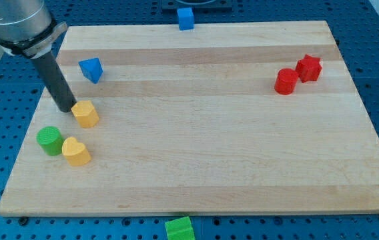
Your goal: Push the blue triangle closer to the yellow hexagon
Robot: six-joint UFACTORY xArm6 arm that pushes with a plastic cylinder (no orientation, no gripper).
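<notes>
My tip, a bare rod with no jaws, touches the yellow hexagon; the light, rigid blue triangle should slide if pushed from its far face.

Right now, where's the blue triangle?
The blue triangle sits near the board's upper-left corner in the camera view, above and apart from the yellow hexagon; my tip is beside the hexagon's left edge.
</notes>
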